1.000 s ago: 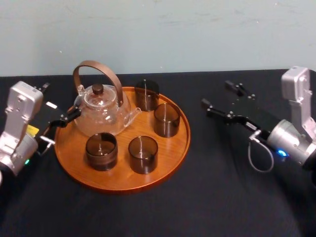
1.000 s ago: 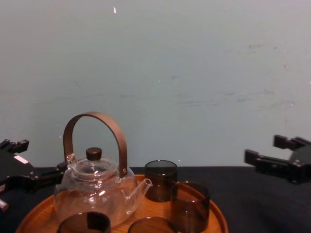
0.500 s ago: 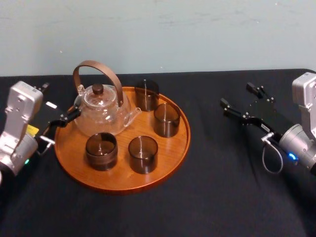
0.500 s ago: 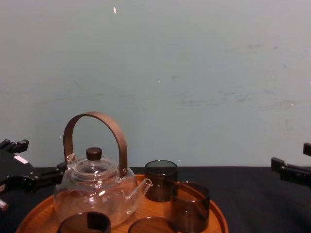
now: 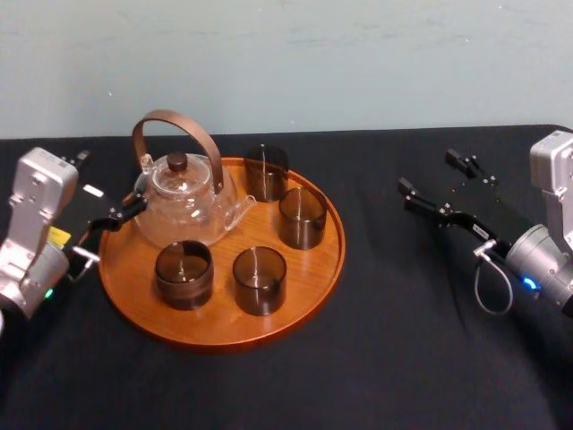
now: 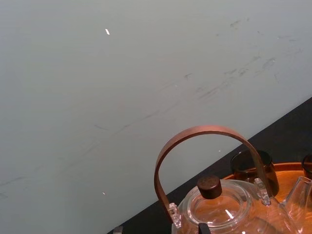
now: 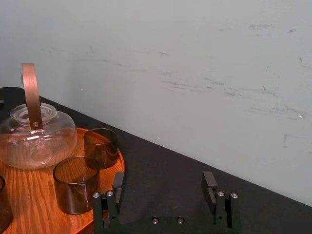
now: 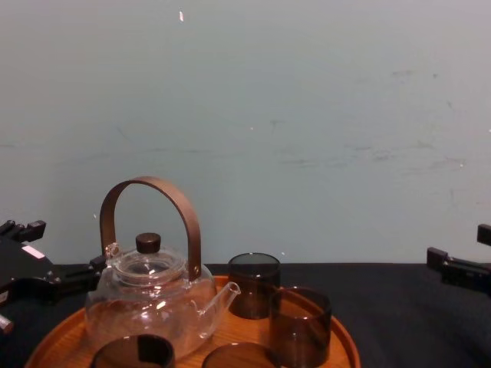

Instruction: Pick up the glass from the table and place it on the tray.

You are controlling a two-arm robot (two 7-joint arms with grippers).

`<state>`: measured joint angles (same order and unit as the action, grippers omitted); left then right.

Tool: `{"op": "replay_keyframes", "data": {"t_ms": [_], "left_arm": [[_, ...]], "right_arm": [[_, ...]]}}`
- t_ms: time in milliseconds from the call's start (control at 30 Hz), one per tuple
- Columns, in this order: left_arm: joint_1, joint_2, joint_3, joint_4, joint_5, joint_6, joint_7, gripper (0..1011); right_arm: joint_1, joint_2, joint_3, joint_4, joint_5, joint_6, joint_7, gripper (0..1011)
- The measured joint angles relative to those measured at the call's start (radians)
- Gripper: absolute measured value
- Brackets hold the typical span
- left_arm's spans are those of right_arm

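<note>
Several dark smoked glasses stand upright on the round wooden tray (image 5: 309, 278), among them a glass (image 5: 302, 218) on its right side and a glass (image 5: 266, 171) at the back. In the right wrist view these are the glass (image 7: 75, 184) and the glass (image 7: 101, 146). My right gripper (image 5: 431, 175) hovers open and empty over the black table (image 5: 385, 358), well right of the tray; its fingers (image 7: 117, 187) hold nothing. My left gripper (image 5: 106, 186) is open beside the tray's left rim, near the teapot.
A clear glass teapot (image 5: 183, 202) with a brown arched handle stands on the tray's back left, also seen as the teapot (image 8: 149, 295) and the teapot (image 6: 219, 209). A pale wall rises behind the table. Bare black tabletop lies right of and in front of the tray.
My right gripper drew back to the right, away from the tray, then nearly stopped. The left arm, the tray, the glasses and the teapot have not moved.
</note>
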<state>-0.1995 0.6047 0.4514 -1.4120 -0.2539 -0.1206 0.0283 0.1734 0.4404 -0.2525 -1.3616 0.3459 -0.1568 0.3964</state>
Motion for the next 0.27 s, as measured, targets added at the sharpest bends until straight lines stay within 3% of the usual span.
{"op": "replay_keyframes", "data": {"t_ms": [267], "left_arm": [[0.0, 0.0, 0.0, 0.0, 0.0, 0.0, 0.0, 1001]], "right_arm": [[0.0, 0.001, -0.001, -0.001, 0.002, 0.0, 0.002, 1002]]}}
